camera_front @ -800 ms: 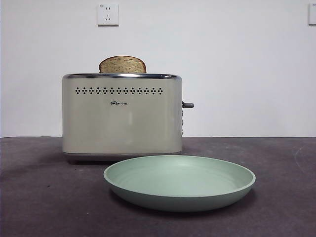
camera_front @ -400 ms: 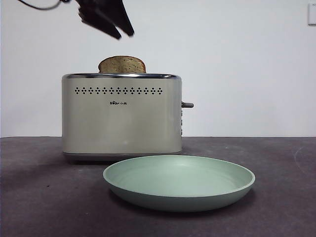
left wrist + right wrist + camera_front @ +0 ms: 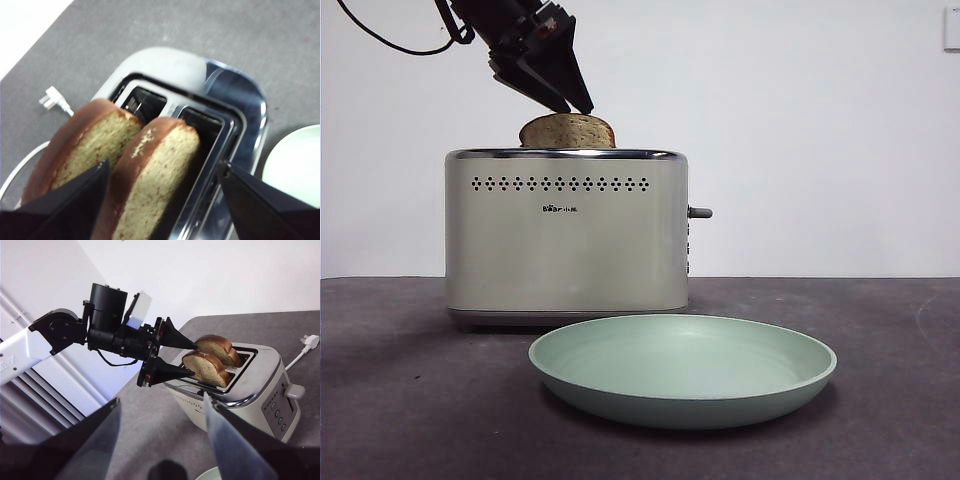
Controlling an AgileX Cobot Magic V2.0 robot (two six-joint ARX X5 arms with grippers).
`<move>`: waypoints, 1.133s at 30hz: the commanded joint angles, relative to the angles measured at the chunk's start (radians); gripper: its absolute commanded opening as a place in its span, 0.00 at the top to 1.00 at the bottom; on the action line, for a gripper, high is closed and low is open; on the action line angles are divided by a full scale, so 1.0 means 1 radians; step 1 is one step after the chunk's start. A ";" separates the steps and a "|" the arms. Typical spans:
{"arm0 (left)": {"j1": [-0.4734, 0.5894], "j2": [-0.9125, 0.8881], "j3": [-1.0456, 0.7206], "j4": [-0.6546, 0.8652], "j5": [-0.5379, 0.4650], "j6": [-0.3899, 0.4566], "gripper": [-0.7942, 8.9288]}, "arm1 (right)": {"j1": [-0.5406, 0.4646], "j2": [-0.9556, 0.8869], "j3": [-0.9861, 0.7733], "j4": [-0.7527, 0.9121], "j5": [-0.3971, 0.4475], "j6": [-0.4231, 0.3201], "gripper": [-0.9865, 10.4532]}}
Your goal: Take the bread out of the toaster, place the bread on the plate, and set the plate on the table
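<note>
Left gripper hovers with jaws spread over the toaster, straddling one of two slices; right gripper waits, jaws parted. Bread sits in its slot, plate on worktop before the toaster. Risk: jaws pinch both slices or wrong one.

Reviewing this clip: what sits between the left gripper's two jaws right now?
The left gripper is open above the toaster. In its own wrist view the bread stands between the jaws; the second slice lies just behind one jaw. Neither is gripped yet.
</note>
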 commanded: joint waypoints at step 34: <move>0.022 -0.158 0.027 0.035 -0.083 0.002 0.93 | 0.003 0.003 0.000 -0.160 0.008 -0.091 0.67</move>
